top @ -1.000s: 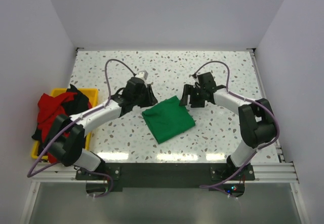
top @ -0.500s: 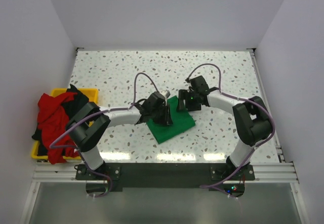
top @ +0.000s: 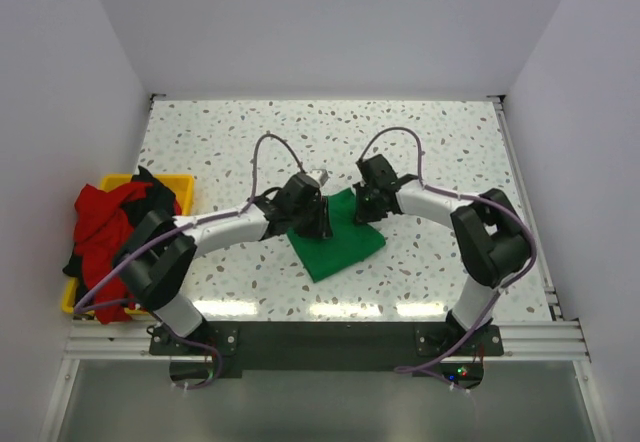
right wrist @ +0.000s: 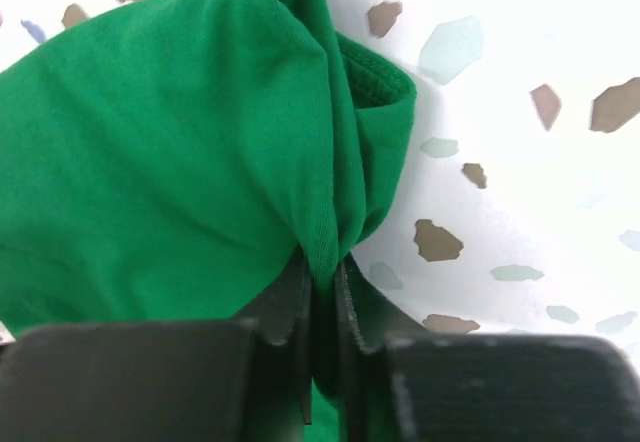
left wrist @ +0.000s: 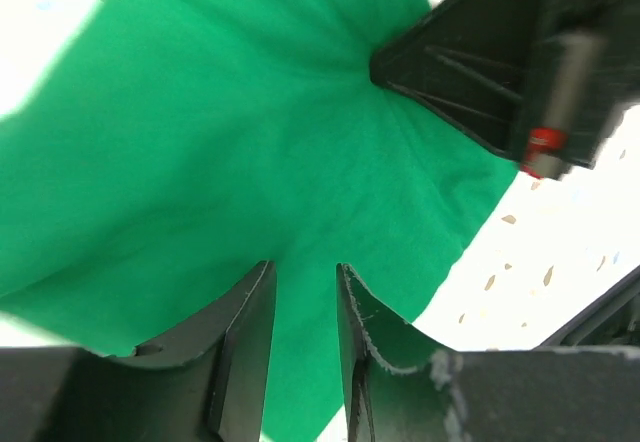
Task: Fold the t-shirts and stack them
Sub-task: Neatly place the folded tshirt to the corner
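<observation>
Green t-shirt (top: 340, 247), fold pinched by right fingers (right wrist: 288, 314) — left fingers (left wrist: 240, 352) parted above

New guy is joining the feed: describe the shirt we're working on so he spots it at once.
On the speckled table, look mid-way where the left pincer and right pincer meet: the green t-shirt lies there, folded roughly square. It is the only green one; the red and black shirts sit heaped in the yellow bin at the left edge.
</observation>
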Controlling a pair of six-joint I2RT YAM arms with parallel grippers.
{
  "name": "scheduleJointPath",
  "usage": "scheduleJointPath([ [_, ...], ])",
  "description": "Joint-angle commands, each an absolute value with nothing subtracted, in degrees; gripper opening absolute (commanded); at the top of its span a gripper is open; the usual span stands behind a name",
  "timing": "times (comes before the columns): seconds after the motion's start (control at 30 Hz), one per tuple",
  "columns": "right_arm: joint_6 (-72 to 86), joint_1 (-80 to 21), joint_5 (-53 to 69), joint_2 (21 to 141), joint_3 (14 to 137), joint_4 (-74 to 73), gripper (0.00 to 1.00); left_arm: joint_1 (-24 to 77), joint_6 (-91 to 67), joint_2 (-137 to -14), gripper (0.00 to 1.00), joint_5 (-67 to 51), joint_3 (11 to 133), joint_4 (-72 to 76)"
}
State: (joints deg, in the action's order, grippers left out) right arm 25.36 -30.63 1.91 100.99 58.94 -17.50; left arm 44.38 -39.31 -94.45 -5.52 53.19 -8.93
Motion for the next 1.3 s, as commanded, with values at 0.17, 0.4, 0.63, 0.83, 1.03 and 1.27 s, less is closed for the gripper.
scheduleJointPath([
  [0.17, 24.1, -28.0, -17.9, 112.3, 75.5, -28.7, 0.0, 35.6, -30.6, -78.7, 0.38, -2.2, 59.3, -20.4],
  [0.4, 18.5, -20.7, -27.5, 126.5, 99.3, -35.2, 0.0, 33.9, -27.8, -73.9, 0.38, -0.2, 59.4, -24.3],
  [0.63, 5.8, -12.5, -32.1, 138.8, 121.4, -37.0, 0.0, 33.4, -27.1, -72.4, 0.38, -0.7, 56.2, -25.6],
  [0.83, -2.6, -7.6, -34.2, 145.2, 131.6, -34.3, 0.0, 33.5, -27.0, -74.1, 0.38, -2.3, 56.5, -26.5],
  [1.03, -7.5, -3.1, -34.5, 148.4, 134.2, -30.0, 0.0, 33.5, -27.6, -78.6, 0.36, -4.2, 57.7, -24.3],
  [1.27, -17.0, -1.1, -38.1, 148.9, 136.0, -22.9, 0.0, 33.5, -26.9, -82.9, 0.36, -4.3, 59.8, -23.4],
])
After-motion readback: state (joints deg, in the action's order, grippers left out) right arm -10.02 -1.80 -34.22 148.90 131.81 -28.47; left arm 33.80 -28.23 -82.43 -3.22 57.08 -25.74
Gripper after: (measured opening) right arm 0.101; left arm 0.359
